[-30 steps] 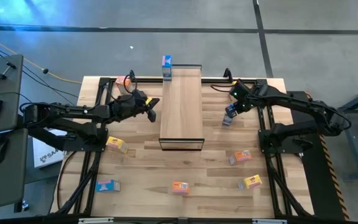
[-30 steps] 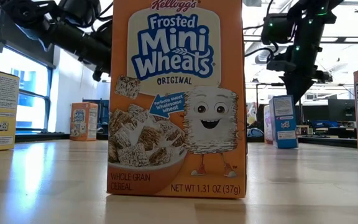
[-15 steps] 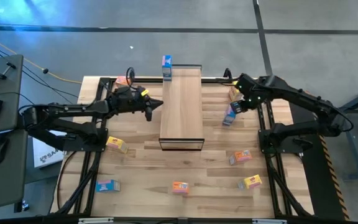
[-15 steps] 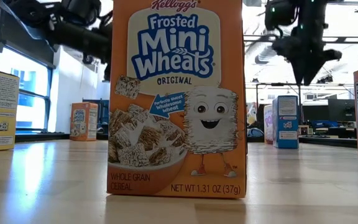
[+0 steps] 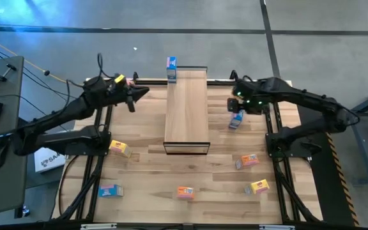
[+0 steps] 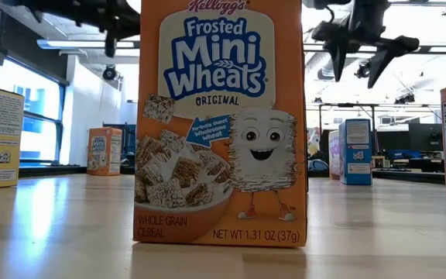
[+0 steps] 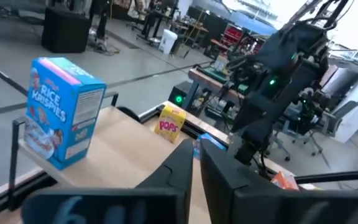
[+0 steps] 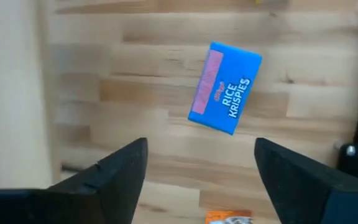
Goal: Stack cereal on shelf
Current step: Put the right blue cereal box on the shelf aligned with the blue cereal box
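The right claw (image 5: 236, 102) hangs wide open and empty, with a blue Rice Krispies box (image 8: 224, 86) standing upright on the bench (image 5: 145, 172) just beneath and beyond it, beside the shelf (image 5: 186, 108). This looks like the pick-up step: next the claw should drop and straddle the box. The left claw (image 5: 133, 97), fingers together and holding nothing, hovers off the shelf's other side. Its wrist view shows another blue box (image 7: 64, 112) standing upright on the shelf end.
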